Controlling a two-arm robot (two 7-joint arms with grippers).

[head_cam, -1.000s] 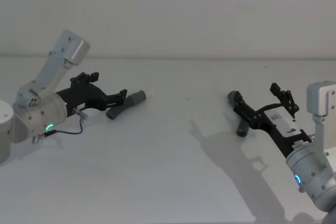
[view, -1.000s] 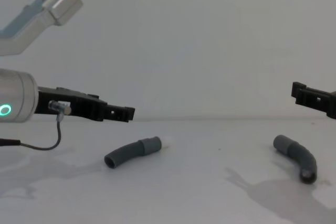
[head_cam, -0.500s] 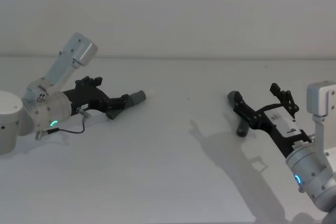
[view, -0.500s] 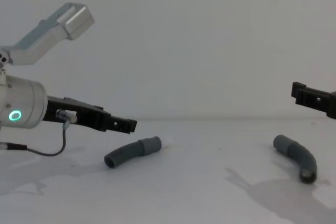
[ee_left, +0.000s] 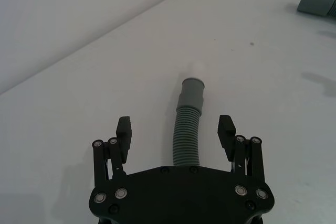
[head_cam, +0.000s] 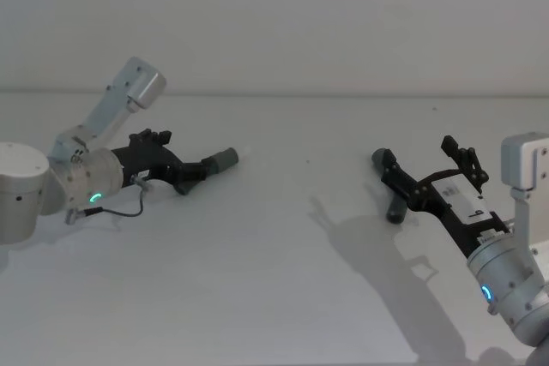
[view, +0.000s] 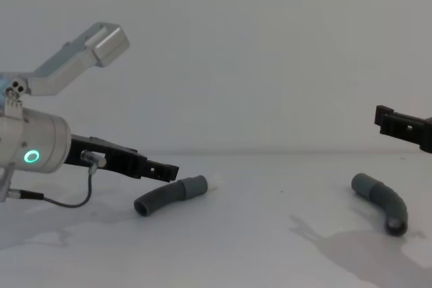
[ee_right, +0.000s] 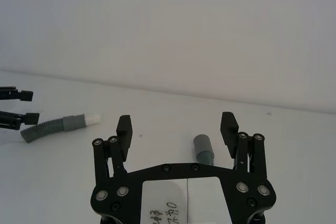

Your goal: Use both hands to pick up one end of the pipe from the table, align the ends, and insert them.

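My left fingers (ee_left: pixel 124 129) stand apart, one on each side of the white-tipped pipe piece (ee_left: pixel 187 135) lying on the table (head_cam: pixel 274 237), placed to close on its ribbed middle. My right fingers (ee_right: pixel 229 127), also apart, hover above the socket piece (ee_right: pixel 203 148).

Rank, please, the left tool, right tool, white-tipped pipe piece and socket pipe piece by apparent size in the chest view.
1. The left tool, clearly largest.
2. The white-tipped pipe piece and the socket pipe piece, about alike.
3. The right tool, partly cut off by the view's edge.
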